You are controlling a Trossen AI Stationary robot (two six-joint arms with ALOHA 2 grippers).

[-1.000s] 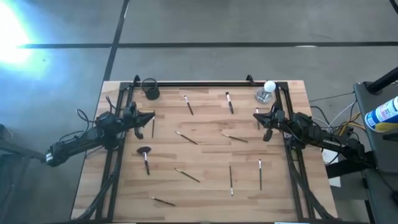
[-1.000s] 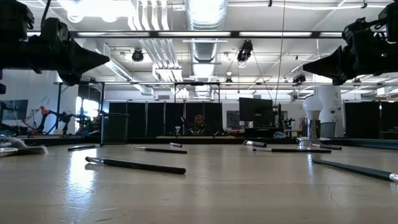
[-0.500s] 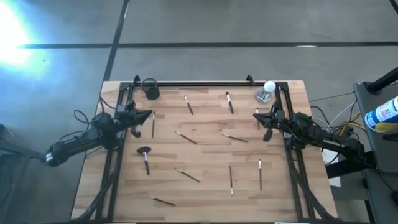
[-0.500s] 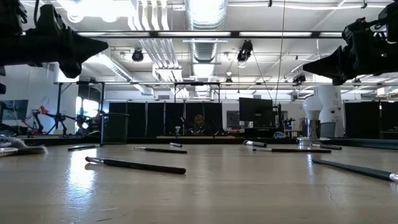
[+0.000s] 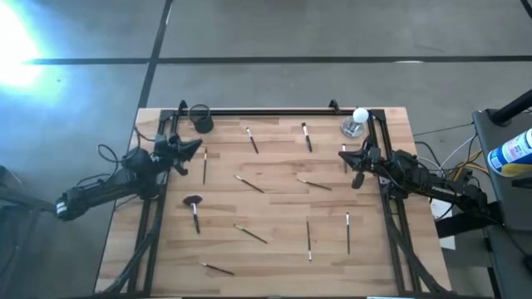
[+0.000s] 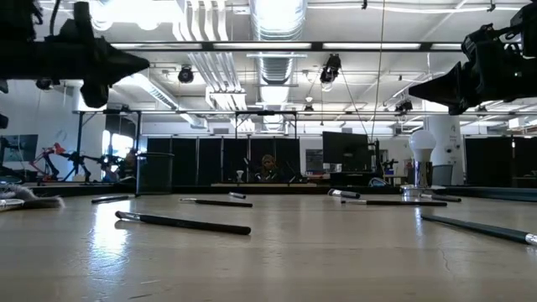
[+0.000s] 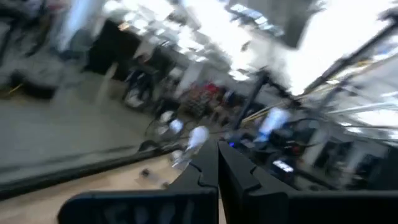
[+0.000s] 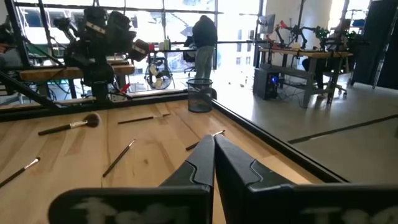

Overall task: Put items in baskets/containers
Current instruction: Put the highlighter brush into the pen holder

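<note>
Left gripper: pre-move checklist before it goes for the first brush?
1. Left gripper empty, shut, raised over the table's left side: ok.
2. Fingers must open before a pick: not ok.
3. Black cup upright at the far left corner: ok.
4. Cup has room inside: cannot tell.
5. Nearest brush lies alone on the table, clear of the others: ok.
6. Right gripper waits shut over the right side, apart from the left's path: ok.

Upper right of the high view there's a white round bulb-like thing [image 5: 360, 115] on what looks like a clear base, sitting on the light wooden slatted table [image 5: 274, 257].
</note>
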